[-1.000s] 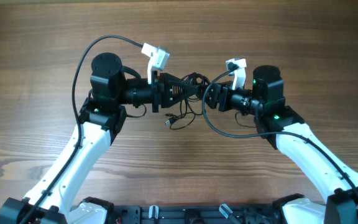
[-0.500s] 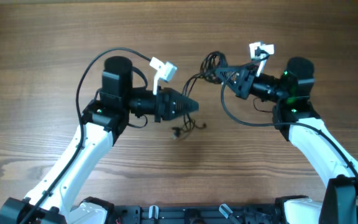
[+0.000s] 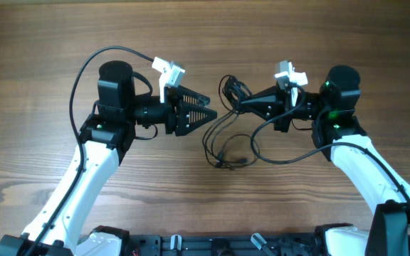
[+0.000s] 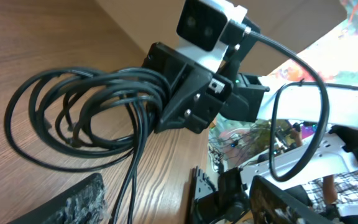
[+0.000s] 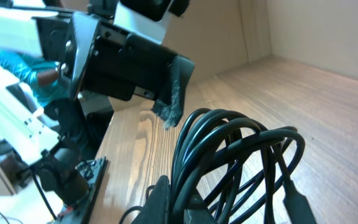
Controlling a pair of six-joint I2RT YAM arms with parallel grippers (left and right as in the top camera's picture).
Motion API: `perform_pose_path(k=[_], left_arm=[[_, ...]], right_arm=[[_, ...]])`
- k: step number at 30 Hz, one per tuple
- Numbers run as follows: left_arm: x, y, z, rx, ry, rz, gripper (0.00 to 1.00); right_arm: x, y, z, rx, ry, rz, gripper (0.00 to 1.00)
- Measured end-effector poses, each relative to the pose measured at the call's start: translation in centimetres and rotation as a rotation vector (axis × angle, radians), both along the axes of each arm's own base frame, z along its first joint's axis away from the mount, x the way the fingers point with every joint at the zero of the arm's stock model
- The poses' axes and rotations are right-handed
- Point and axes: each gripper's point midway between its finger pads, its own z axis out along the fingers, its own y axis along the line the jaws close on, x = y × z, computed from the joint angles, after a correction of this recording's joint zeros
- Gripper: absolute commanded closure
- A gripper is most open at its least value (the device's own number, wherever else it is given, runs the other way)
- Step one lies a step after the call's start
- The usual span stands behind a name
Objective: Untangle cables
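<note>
Left hand [image 3: 207, 107], shut a moment ago, now gapes empty; right hand [image 3: 239, 104] has just clamped on the cables [image 3: 211, 139], loops trailing onto the worktop [image 3: 205, 35].

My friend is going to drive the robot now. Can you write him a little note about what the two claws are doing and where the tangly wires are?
Left gripper: open, empty, pointing at the bunch and just short of it.
Right gripper: shut on the cables.
Cables: tight coils at the right gripper, with longer loops drooping onto the table.
Done: one arm has the bunch gripped.
Left: the loops are bunched together and need pulling apart.
</note>
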Motion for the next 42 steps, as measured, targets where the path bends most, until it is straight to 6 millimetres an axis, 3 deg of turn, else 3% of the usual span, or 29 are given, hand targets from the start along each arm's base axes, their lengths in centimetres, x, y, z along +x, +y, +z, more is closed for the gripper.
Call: perform_pose_path(k=[4, 8, 11, 14, 24, 26, 28, 29, 33, 35, 36, 39, 42], left_arm=[[0.7, 0.1, 0.2, -0.010, 0.119, 0.053, 0.00], [2.6, 0.2, 0.9, -0.050, 0.310, 0.178, 0.03], [2.6, -1.1, 0.7, -0.062, 0.449, 0.227, 0.06], [2.0, -2.9, 0.4, -0.050, 0.485, 0.236, 0.07], [4.4, -1.8, -0.2, -0.052, 0.477, 0.382, 0.08], [4.7, -1.5, -0.3, -0.049, 0.477, 0.402, 0.11], [4.8, -1.6, -0.7, -0.041, 0.489, 0.408, 0.27], [4.9, -1.7, -1.2, -0.034, 0.497, 0.408, 0.30], [5.6, -2.7, -3.9, 0.004, 0.547, 0.403, 0.29], [6.1, -2.8, -3.4, -0.018, 0.511, 0.400, 0.31], [6.5, -2.9, -2.2, -0.051, 0.459, 0.394, 0.34], [6.6, -3.0, -2.0, -0.058, 0.442, 0.391, 0.47], [7.2, -2.2, -2.9, -0.026, 0.412, 0.411, 0.41]], right_arm=[[-0.6, 0.0, -0.3, -0.003, -0.045, 0.033, 0.96], [-1.6, 0.1, -0.2, 0.007, -0.109, 0.089, 0.96], [-1.9, 0.1, -0.2, 0.012, -0.134, 0.106, 0.96], [-2.2, 0.0, 0.0, 0.019, -0.141, 0.128, 0.96], [-3.0, 0.0, 0.3, 0.037, -0.102, 0.175, 0.96], [-3.0, 0.0, 0.5, 0.037, -0.105, 0.175, 0.96], [-3.0, 0.0, 0.6, 0.037, -0.105, 0.175, 0.96], [-3.0, 0.0, 0.6, 0.037, -0.103, 0.175, 0.96], [-3.0, 0.0, 0.6, 0.037, -0.157, 0.176, 0.96], [-3.0, 0.0, 0.6, 0.037, -0.199, 0.177, 0.96], [-3.0, 0.0, 0.6, 0.037, -0.210, 0.178, 0.96], [-3.2, 1.3, 0.5, 0.029, -0.228, 0.182, 0.96], [-0.7, 2.2, 1.5, 0.015, -0.197, 0.039, 0.96]])
